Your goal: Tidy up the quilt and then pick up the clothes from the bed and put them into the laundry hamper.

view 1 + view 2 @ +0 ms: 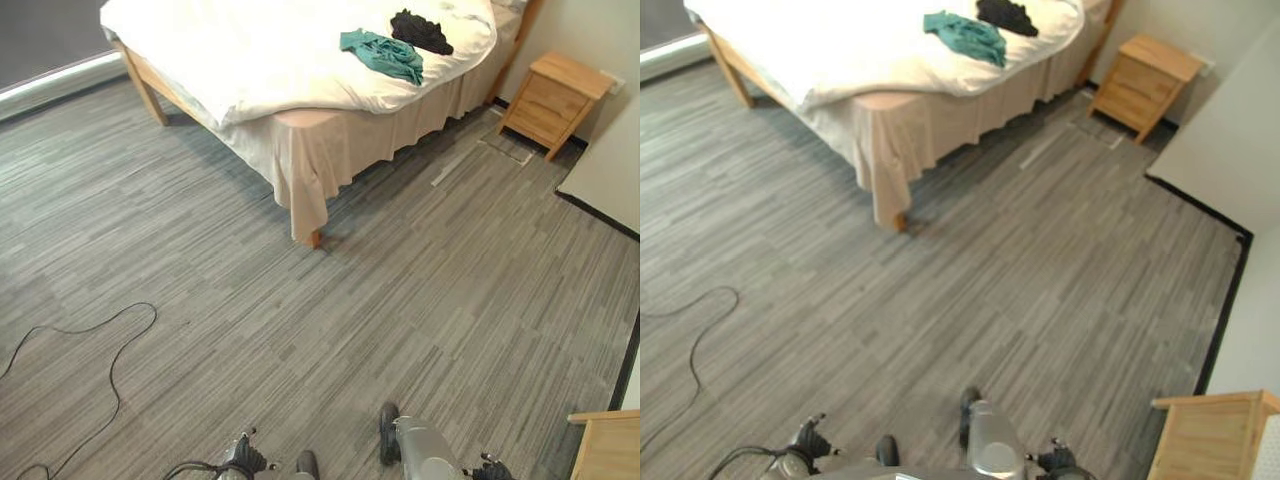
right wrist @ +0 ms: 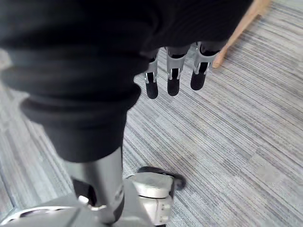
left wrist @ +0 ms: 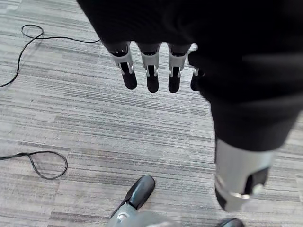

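While both garments lie on the bed (image 1: pixel 300 150), the task looks barely begun: a crumpled teal garment (image 1: pixel 382 54) and a bunched black garment (image 1: pixel 420 31) rest near each other on the puffy white quilt (image 1: pixel 250 50), far across the striped grey floor (image 1: pixel 350 320). Left hand (image 3: pixel 151 71) and right hand (image 2: pixel 173 75) hang with straight fingers, holding nothing

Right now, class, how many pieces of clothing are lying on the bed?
2: a teal garment on the white quilt, and a black garment just beyond it, nearer the headboard. Others could be hidden.
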{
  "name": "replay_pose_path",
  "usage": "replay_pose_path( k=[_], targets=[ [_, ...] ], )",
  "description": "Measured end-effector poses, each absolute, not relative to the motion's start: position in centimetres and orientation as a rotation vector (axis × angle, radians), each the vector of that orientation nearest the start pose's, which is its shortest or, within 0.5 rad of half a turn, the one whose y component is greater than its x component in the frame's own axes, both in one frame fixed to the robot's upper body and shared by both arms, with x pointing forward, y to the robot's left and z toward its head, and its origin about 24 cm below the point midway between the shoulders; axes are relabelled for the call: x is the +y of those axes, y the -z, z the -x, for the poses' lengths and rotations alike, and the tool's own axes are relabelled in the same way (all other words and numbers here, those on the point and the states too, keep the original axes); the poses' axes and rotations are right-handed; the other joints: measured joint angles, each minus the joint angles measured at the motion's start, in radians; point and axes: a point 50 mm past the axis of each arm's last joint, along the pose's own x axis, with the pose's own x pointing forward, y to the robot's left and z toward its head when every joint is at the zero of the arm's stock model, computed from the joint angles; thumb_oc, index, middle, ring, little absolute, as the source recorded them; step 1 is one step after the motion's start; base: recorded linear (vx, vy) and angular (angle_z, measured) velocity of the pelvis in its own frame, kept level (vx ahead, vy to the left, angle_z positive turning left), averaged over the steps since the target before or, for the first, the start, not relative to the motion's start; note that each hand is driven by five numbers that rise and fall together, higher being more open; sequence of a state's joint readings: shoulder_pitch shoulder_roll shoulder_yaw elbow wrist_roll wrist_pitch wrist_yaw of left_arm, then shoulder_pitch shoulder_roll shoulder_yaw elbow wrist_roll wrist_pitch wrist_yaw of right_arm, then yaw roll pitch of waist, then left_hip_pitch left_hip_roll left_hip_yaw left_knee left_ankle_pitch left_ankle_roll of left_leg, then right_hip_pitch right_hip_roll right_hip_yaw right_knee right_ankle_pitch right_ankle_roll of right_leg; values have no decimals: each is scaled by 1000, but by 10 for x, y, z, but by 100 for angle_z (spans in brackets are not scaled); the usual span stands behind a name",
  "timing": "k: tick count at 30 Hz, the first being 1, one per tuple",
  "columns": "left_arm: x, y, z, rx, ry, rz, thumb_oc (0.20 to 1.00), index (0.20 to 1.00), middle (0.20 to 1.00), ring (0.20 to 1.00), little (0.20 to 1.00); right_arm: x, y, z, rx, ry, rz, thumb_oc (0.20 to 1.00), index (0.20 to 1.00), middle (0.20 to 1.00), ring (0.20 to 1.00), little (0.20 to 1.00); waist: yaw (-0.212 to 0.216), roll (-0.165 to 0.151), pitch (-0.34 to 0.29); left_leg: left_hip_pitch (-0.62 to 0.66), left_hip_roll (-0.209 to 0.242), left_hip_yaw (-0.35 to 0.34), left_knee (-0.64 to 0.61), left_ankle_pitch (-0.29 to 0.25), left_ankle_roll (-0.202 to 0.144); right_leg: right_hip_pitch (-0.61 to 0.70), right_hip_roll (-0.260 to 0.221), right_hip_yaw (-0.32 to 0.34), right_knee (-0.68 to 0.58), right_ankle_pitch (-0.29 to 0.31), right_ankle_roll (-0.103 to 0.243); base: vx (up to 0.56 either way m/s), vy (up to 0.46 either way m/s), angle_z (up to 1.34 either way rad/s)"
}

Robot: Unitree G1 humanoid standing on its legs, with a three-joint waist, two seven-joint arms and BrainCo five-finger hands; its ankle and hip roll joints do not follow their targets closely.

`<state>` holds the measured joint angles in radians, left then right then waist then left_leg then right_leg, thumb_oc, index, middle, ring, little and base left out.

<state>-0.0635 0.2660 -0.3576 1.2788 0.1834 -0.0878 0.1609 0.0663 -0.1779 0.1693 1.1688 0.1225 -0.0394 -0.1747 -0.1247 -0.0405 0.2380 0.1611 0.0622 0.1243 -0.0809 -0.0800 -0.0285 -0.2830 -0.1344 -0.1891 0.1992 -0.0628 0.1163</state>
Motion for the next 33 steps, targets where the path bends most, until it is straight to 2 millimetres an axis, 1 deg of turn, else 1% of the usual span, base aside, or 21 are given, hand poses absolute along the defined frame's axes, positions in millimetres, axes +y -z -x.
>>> replay_pose_path(
  k=[3,5,7,8,9,10,11,13,15,16,17,18,21,22,23,25,26,27,29,32,33],
  targets=[
    [233,158,-104,1126,138,-703,1000,1000,1000,1000,1000,-211,169,-63,1230,193,220,1000,1000,1000,1000,1000,-53,33,0,45,42,-1,0,-64,-46,-15,-14,-32,-230,120,32,556,-279,15],
    [225,163,-91,1149,160,-681,1000,1000,1000,1000,1000,-221,167,-57,1230,197,232,1000,1000,1000,1000,1000,-70,84,1,112,105,1,13,-104,-69,-4,8,-55,-172,210,3,431,-268,4],
    [217,162,-97,1116,167,-652,1000,1000,1000,1000,1000,-231,163,-66,1205,204,253,1000,1000,1000,1000,1000,-77,109,3,90,150,-8,180,-72,-102,43,53,-61,-157,218,-17,423,-447,-16],
    [218,162,-100,1101,154,-639,1000,1000,1000,1000,1000,-229,163,-71,1198,196,259,1000,1000,1000,1000,1000,-68,89,3,-2,165,-44,414,-35,-130,84,66,-53,-171,199,-61,371,-418,-43],
    [219,161,-102,1094,127,-618,1000,1000,1000,1000,1000,-229,160,-81,1161,176,283,1000,1000,1000,1000,1000,-24,65,1,-83,144,-122,625,86,-131,137,78,-43,-196,214,-140,394,-324,-49],
    [216,160,-105,1083,125,-610,1000,1000,1000,1000,1000,-227,160,-81,1152,152,298,1000,1000,1000,1000,1000,-19,35,10,-133,118,-183,745,160,-139,161,75,-28,-219,217,-149,309,-118,-81],
    [227,156,-109,1067,89,-613,1000,1000,1000,1000,1000,-226,155,-98,1090,125,322,1000,1000,1000,1000,1000,15,12,6,-220,83,-227,846,143,-162,224,72,2,-255,209,-194,500,-135,-77],
    [234,151,-121,1030,56,-629,1000,1000,1000,1000,1000,-221,150,-119,1034,95,344,1000,1000,1000,1000,1000,50,-38,7,-329,8,-255,928,123,-146,284,57,51,-280,181,-207,512,-29,-81],
    [232,147,-133,977,25,-602,1000,1000,1000,1000,1000,-220,147,-132,1009,63,404,1000,1000,1000,1000,1000,105,-55,9,-421,-5,-205,856,73,-135,348,60,99,-282,148,-192,666,104,-87],
    [232,146,-134,964,27,-611,1000,1000,1000,1000,1000,-218,146,-137,994,58,406,1000,1000,1000,1000,1000,128,-55,5,-434,4,-147,715,63,-116,370,62,117,-288,99,-181,577,108,-32],
    [225,145,-139,941,59,-626,1000,1000,1000,1000,1000,-223,147,-137,1018,69,420,1000,1000,1000,1000,1000,130,-34,-2,-434,25,-47,377,95,-80,403,84,103,-288,69,-165,323,38,-12],
    [220,145,-141,928,71,-622,1000,1000,1000,1000,1000,-226,146,-139,1019,77,426,1000,1000,1000,1000,1000,143,-15,-2,-445,27,-23,267,131,-72,435,101,101,-288,51,-167,451,42,-11],
    [224,151,-122,988,42,-589,1000,1000,1000,1000,1000,-222,152,-121,1061,65,419,1000,1000,1000,1000,1000,160,-13,-42,-446,-12,138,230,214,27,571,120,62,-281,-45,-137,428,67,-15],
    [223,156,-105,1038,50,-585,1000,1000,1000,1000,1000,-220,157,-105,1104,39,434,1000,1000,1000,1000,1000,169,21,-85,-394,-12,126,206,197,147,590,164,78,-210,-97,-107,322,75,-5],
    [232,156,-103,1064,46,-615,1000,1000,1000,1000,1000,-209,161,-101,1121,25,415,1000,1000,1000,1000,1000,150,-28,-94,-355,-44,118,173,185,111,553,138,37,-95,-116,-89,303,61,6],
    [235,155,-105,1063,57,-634,1000,1000,1000,1000,1000,-202,164,-93,1137,6,401,1000,1000,1000,1000,1000,131,-34,-91,-282,-48,81,80,213,130,432,125,-7,199,-102,-63,321,45,62],
    [237,155,-107,1081,72,-660,1000,1000,1000,1000,1000,-200,164,-94,1130,30,373,1000,1000,1000,1000,1000,94,-32,-78,-204,-61,25,15,214,130,283,76,-22,533,-79,3,360,-11,102],
    [239,155,-107,1084,73,-668,1000,1000,1000,1000,1000,-201,164,-94,1134,32,376,1000,1000,1000,1000,1000,85,-37,-77,-169,-75,3,0,210,132,248,62,-15,563,-94,10,470,-130,123],
    [239,152,-117,1056,67,-676,1000,1000,1000,1000,1000,-202,163,-96,1129,41,385,1000,1000,1000,1000,1000,96,-35,-70,-119,-104,-50,0,162,120,152,17,2,532,-112,-10,460,-199,103],
    [236,148,-130,1001,51,-660,1000,1000,1000,1000,1000,-209,160,-105,1101,62,404,1000,1000,1000,1000,1000,97,-6,-52,-81,-131,-208,4,96,58,77,41,136,176,-126,-28,344,-158,132],
    [234,147,-133,995,51,-656,1000,1000,1000,1000,1000,-212,159,-105,1102,63,415,1000,1000,1000,1000,1000,89,8,-48,-74,-122,-248,7,78,80,93,55,188,30,-103,-27,374,-180,158]
  ],
)
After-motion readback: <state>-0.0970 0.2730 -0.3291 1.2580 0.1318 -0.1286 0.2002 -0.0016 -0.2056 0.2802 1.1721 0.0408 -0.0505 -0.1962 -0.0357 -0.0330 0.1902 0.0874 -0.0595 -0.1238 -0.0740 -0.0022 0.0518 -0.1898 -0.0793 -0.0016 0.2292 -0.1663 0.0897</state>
